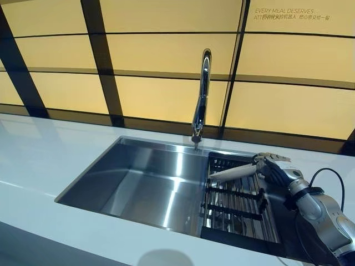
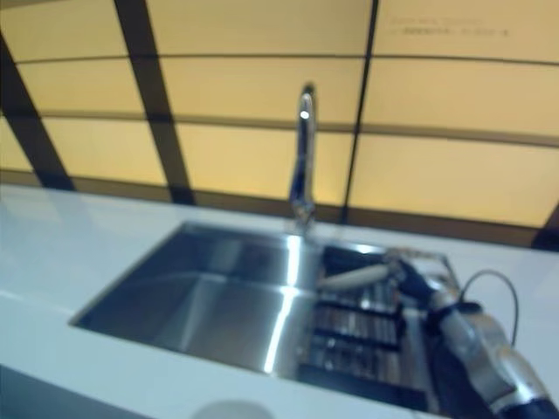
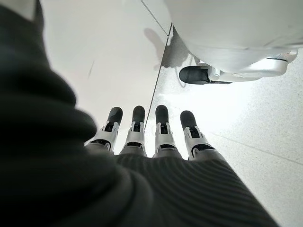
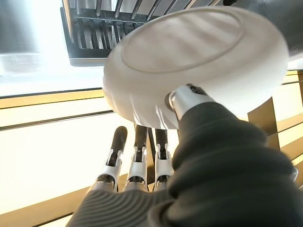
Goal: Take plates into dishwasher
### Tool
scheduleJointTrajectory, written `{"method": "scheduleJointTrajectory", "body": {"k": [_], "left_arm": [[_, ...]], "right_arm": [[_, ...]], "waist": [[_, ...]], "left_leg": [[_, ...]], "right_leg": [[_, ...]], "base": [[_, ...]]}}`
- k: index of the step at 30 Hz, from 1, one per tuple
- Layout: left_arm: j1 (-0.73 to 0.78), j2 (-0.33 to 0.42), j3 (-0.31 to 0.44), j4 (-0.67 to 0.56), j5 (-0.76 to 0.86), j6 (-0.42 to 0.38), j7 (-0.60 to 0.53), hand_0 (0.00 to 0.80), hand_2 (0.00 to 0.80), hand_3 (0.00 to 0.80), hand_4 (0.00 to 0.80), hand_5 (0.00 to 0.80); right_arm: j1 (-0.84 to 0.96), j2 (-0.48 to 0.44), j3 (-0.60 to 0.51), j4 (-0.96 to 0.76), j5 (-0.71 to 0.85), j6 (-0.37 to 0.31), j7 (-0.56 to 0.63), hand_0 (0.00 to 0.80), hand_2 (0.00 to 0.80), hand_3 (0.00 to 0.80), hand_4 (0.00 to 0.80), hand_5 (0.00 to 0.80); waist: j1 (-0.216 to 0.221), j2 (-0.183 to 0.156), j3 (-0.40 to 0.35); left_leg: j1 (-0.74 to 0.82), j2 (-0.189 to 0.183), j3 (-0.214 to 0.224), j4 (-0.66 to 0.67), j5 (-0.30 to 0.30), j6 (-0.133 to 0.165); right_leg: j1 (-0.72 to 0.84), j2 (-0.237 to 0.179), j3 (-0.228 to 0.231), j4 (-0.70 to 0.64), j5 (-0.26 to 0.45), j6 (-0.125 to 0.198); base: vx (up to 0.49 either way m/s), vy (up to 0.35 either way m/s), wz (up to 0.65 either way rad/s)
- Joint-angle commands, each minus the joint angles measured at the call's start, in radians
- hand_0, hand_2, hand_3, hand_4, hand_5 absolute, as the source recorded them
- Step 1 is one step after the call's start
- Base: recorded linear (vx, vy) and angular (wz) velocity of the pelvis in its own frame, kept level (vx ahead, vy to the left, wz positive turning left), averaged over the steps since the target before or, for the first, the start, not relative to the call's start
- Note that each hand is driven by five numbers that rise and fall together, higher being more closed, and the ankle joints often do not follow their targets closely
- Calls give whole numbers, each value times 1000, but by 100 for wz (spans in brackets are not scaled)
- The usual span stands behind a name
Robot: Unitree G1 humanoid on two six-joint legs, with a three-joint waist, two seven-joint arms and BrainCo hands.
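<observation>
A white plate (image 1: pixel 236 173) is held edge-on just above the black dish rack (image 1: pixel 236 213) in the right part of the steel sink (image 1: pixel 138 185). My right hand (image 1: pixel 275 168) comes in from the right and pinches the plate's rim. In the right wrist view the thumb (image 4: pixel 182 97) presses on the plate (image 4: pixel 189 52) while the fingers (image 4: pixel 137 156) lie on its other side, the rack (image 4: pixel 94 28) beyond. My left hand (image 3: pixel 147 137) shows only in the left wrist view, hanging toward the floor with straight fingers, holding nothing.
A tall chrome faucet (image 1: pixel 202 94) stands behind the sink's middle. White counter (image 1: pixel 39 160) runs around the sink, wide on the left. A yellow panelled wall with dark bars (image 1: pixel 100 66) rises behind.
</observation>
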State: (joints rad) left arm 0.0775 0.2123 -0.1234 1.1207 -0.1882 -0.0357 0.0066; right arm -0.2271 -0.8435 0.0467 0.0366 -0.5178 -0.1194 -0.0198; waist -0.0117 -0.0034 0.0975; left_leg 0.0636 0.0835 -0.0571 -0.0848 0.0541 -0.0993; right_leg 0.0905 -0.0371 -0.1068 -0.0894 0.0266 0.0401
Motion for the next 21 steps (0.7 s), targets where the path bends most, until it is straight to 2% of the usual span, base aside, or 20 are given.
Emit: {"method": "scheduleJointTrajectory", "body": {"k": [1,11,21], "left_arm": [[-39,31,17,80,5,-34,7,0,0,0,0,0],[-29,33,24,78,13,-35,-3,0,0,0,0,0],[-24,41,19,82,-1,-36,-11,0,0,0,0,0]], "right_arm": [[-22,2,-32,-71,54,-36,-60,800,800,800,800,800],[-24,-29,-91,-110,57,-32,-91,800,800,800,800,800],[-53,-117,-164,-155,95,9,-139,800,800,800,800,800]], "waist": [[16,-72,-40],[8,-70,-44],[-8,-76,-55]], "left_leg": [[6,-28,45,-2,-45,65],[13,-32,47,-2,-51,67],[20,-46,51,-2,-63,75]], "right_leg": [[-11,-31,35,2,11,25],[-9,-29,48,3,10,24],[-11,-35,72,5,13,32]], "base": [[0,0,0],[8,7,-2],[15,45,-5]]}}
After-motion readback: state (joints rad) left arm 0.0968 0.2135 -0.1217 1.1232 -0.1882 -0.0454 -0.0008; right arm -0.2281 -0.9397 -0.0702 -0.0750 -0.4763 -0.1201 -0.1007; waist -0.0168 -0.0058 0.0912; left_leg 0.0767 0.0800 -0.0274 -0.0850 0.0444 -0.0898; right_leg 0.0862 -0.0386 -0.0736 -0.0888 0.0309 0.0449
